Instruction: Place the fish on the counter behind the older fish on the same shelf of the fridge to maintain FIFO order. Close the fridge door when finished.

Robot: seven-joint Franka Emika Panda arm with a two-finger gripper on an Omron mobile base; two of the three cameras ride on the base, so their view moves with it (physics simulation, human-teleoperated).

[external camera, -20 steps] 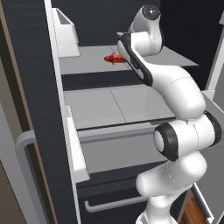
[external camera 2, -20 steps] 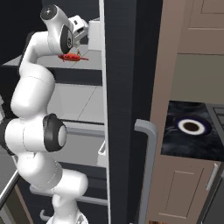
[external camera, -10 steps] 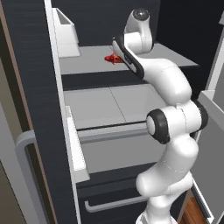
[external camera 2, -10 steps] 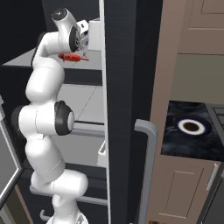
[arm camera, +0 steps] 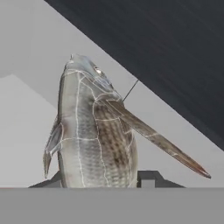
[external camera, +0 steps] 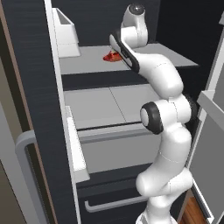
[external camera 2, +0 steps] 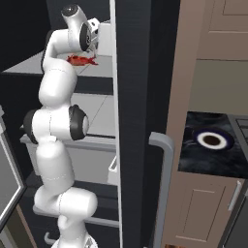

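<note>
Left base view: the arm reaches deep into the open fridge [external camera: 30, 109], its hand up over the shelf [external camera: 87, 65] beside the older fish [external camera: 112, 57]; against the earlier frame, the elbow has risen and opened out and the upper arm stands steeper

Right base view: the red fish lies on the shelf, just behind the arm's upper link; the tabletop [external camera 2: 208, 150] carries no fish

Hand view: the gripper [arm camera: 103, 181] is clamped on the fish [arm camera: 89, 131], head pointing away, above the grey shelf. Pickup done, I'd say; left are setting it behind the red one and closing the door

No readable text — none anywhere
</note>
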